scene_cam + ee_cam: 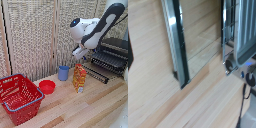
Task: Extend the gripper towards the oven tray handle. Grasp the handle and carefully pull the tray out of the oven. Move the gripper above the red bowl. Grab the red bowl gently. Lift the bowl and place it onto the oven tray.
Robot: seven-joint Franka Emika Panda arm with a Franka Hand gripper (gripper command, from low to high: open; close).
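A: What is the exterior view showing us?

B: It is showing one bulky white robot arm [102, 27] reaching down in front of one boxy dark toaster oven [116, 52] at the exterior view's right. The white blocky gripper [80, 52] is hanging near the oven's lowered glass door [96, 73]. I cannot tell how far its fingers are apart, and I am seeing nothing held in it.

A: And the tray?

B: One flat dark wire tray [111, 61] is lying at the oven's mouth. Its thin front handle bar I cannot separate from the other bars.

A: Where is the bowl sitting?

B: One small shallow bright red bowl [47, 86] is resting on the light wooden table [95, 107], just beside one big red plastic basket [19, 98] and near one blue cup [63, 73]. One orange carton [79, 78] is standing upright between the cup and the oven.

A: What is the wrist view adding?

B: It is looking closely at the door, a glass pane in a dark frame [177, 45], lying over the table. It is also showing silvery wire bars [230, 27] and two round knobs [230, 65]. The bowl, cup, basket and carton are showing only in the exterior view. The fingers are not clearly appearing in the wrist view.
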